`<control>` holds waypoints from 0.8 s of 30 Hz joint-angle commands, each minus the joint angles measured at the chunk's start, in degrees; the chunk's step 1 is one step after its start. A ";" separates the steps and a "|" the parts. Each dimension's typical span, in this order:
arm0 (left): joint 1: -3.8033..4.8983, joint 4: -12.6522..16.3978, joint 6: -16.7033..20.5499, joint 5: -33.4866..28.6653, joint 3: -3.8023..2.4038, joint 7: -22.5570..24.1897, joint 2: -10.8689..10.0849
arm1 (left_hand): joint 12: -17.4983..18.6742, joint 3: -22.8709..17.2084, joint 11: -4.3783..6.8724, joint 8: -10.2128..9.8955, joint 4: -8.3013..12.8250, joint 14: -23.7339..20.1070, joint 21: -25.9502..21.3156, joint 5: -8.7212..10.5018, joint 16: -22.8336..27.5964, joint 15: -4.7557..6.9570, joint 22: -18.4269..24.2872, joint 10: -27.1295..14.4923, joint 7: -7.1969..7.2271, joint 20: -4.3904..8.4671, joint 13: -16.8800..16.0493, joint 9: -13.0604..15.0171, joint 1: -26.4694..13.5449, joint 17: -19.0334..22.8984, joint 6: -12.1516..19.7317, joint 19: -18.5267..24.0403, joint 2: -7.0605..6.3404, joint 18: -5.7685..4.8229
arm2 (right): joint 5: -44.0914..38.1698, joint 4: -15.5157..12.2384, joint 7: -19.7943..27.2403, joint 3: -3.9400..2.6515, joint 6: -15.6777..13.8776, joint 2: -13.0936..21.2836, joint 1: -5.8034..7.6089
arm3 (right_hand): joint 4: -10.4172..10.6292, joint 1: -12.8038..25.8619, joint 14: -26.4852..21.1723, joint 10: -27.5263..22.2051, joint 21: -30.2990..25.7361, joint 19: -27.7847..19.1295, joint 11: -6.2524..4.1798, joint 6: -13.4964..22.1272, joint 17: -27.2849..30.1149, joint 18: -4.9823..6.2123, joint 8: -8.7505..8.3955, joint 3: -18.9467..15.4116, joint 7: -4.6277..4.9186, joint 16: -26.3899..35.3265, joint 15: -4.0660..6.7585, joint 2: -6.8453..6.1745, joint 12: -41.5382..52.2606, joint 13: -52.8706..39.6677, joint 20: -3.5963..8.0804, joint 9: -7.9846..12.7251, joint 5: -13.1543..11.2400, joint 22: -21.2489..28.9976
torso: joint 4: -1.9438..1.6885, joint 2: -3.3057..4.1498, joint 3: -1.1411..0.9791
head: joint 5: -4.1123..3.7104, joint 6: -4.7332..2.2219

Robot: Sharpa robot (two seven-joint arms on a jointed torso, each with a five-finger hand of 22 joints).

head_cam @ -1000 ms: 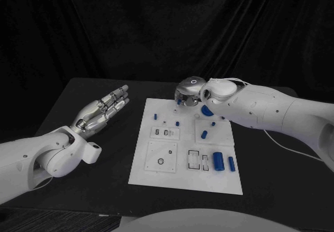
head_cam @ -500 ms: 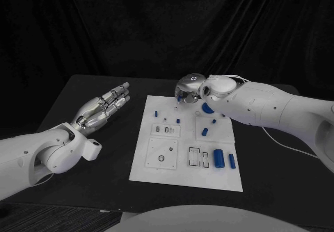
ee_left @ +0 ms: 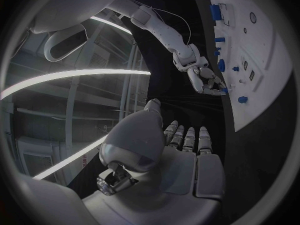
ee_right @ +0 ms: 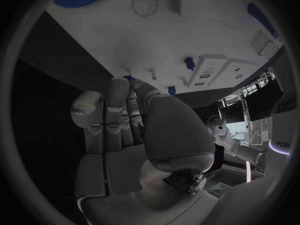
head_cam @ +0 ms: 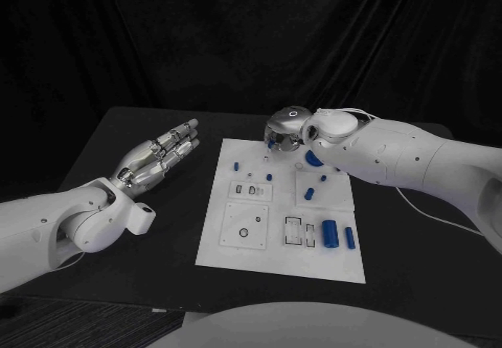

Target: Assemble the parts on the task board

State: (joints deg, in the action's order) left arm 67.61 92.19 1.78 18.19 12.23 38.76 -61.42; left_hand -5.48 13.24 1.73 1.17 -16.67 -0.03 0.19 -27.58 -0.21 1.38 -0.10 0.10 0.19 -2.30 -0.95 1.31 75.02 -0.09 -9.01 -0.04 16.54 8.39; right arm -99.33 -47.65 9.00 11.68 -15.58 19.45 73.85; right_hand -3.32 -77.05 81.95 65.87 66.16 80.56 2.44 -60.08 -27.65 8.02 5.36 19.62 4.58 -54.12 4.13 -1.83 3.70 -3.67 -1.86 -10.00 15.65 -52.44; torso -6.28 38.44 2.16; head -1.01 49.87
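One task board (head_cam: 274,250) on surface (head_cam: 125,145). Left robot hand (head_cam: 157,156) empty, fingers straight. Right robot hand (head_cam: 281,138) at board's far edge, grip unclear.

Left arm: reaching in low, forearm angled forward. Left hand (head_cam: 157,157): flat, palm inward, fingers (ee_left: 187,137) straight and side by side, holding nothing. Right arm: stretched across, wrist bent downward. Right hand (head_cam: 282,135): pointing down, fingers (ee_right: 109,117) curled together, thumb folded over the palm; grasp cannot be told.
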 commanded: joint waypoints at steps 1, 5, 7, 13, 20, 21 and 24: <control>0.16 -0.08 -1.26 0.08 -0.06 5.81 0.20 | -0.12 -0.45 -0.54 0.24 -0.04 0.03 -0.19 -0.35 0.21 -0.53 0.10 -0.08 -0.54 -0.58 0.03 0.05 0.42 0.09 -0.07 0.04 -0.03 -0.68 | -0.36 -0.29 -0.66 0.16 1.78 0.18 -0.49 | 0.07 -0.04 -0.47 -0.13 0.07 -0.30 -0.17 0.31 0.09 -0.95 -0.31 0.37 0.01 0.38 -0.13 -0.50 -0.03 -0.06 -0.02 -0.07 0.04 -0.04 | 0.09 -0.02 -0.03 | 0.21 0.13; 0.16 -0.32 -1.49 0.08 -0.06 5.73 0.39 | -0.12 -0.51 -0.56 0.25 -0.03 0.03 -0.19 -0.40 0.21 -0.63 0.10 -0.08 -0.57 -0.70 0.03 0.06 0.44 0.09 -0.15 0.04 -0.02 -0.66 | -0.36 -0.49 -0.69 0.16 1.71 0.33 -0.49 | 0.10 -0.04 -0.49 -0.16 0.04 -0.33 -0.14 0.36 0.03 -0.94 -0.35 0.41 0.00 0.36 -0.13 -0.53 -0.04 -0.06 -0.02 -0.07 0.02 -0.01 | 0.16 -0.07 -0.07 | 0.26 0.13; 0.16 -0.48 -1.64 0.08 -0.06 5.68 0.52 | -0.12 -0.52 -0.57 0.25 -0.03 0.03 -0.19 -0.40 0.21 -0.64 0.10 -0.08 -0.58 -0.71 0.03 0.06 0.44 0.09 -0.15 0.04 -0.01 -0.66 | -0.36 -0.59 -0.71 0.16 1.70 0.39 -0.49 | 0.16 -0.05 -0.53 -0.22 0.04 -0.37 -0.10 0.47 0.07 -0.94 -0.42 0.49 -0.01 0.40 -0.14 -0.60 -0.06 -0.06 -0.02 -0.07 -0.01 -0.05 | 0.14 -0.09 -0.07 | 0.27 0.13; 0.16 -0.81 -2.00 0.09 -0.06 5.50 0.80 | -0.13 -0.71 -0.64 0.27 0.00 0.03 -0.19 -0.63 0.21 -0.90 0.10 -0.08 -0.67 -1.02 0.03 0.07 0.54 0.09 -0.25 0.04 0.03 -0.62 | -0.36 -0.94 -0.81 0.16 1.90 0.49 -0.51 | 0.29 -0.06 -0.61 -0.32 0.01 -0.46 -0.09 0.77 0.11 -0.94 -0.62 0.67 -0.04 0.45 -0.15 -0.74 -0.07 -0.06 -0.03 -0.04 -0.06 -0.06 | 0.14 -0.09 -0.05 | 0.21 0.13; 0.16 -0.99 -2.36 0.09 -0.05 5.30 0.95 | -0.17 -1.01 -0.78 0.28 0.05 0.03 -0.19 -1.05 0.21 -1.09 0.10 -0.08 -0.80 -1.33 0.02 0.08 0.75 0.09 -0.34 0.04 0.03 -0.51 | -0.36 -1.04 -0.80 0.16 2.06 0.54 -0.66 | 0.73 0.08 -0.86 -0.96 -0.16 -0.71 -0.07 1.35 0.44 -0.90 -1.00 1.05 -0.18 0.72 -0.20 -1.13 -0.18 -0.01 -0.08 -0.02 -0.23 0.04 | 0.12 -0.12 -0.05 | 0.21 0.13; 0.16 -1.06 -2.45 0.09 -0.05 5.25 1.00 | -0.16 -1.04 -0.81 0.27 0.06 0.03 -0.19 -1.11 0.21 -1.11 0.10 -0.08 -0.82 -1.37 0.02 0.07 0.78 0.09 -0.30 0.04 0.03 -0.49 | -0.36 -1.03 -0.79 0.16 2.04 0.54 -0.68 | 0.81 0.08 -0.90 -1.17 -0.19 -0.76 -0.09 1.48 0.48 -0.88 -1.08 1.14 -0.23 0.77 -0.20 -1.21 -0.20 0.00 -0.09 -0.01 -0.26 0.06 | 0.13 -0.14 -0.04 | 0.24 0.13; 0.16 -1.29 -2.73 0.09 -0.05 5.09 1.18 | -0.14 -1.28 -0.94 0.28 0.12 0.03 -0.19 -1.43 0.21 -1.24 0.10 -0.08 -1.01 -1.62 0.03 0.09 0.98 0.09 -0.41 0.04 0.03 -0.39 | -0.36 -1.01 -0.88 0.16 2.05 0.51 -0.73 | 1.20 0.08 -1.06 -2.14 -0.25 -0.94 -0.06 2.24 0.55 -0.87 -1.44 1.58 -0.60 0.86 -0.22 -1.60 -0.20 0.02 -0.12 0.04 -0.33 -0.02 | 0.12 -0.19 -0.01 | 0.25 0.13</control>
State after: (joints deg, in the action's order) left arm 67.61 90.90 0.18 18.21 12.24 38.76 -60.39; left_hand -5.48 12.27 1.24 1.17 -16.52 0.02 0.19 -28.75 -0.21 0.60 -0.05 -0.01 -0.32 -3.55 -0.96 1.31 75.54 -0.05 -9.33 0.00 16.47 8.40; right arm -99.31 -48.61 9.00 11.75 -14.75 19.85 73.41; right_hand -2.11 -76.86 81.36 64.13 66.16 79.95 2.41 -58.12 -27.17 8.02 4.20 20.83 3.86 -53.62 3.88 -2.78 3.71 -3.66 -2.05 -10.08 15.63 -52.42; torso -6.14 38.30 2.11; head -0.74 50.00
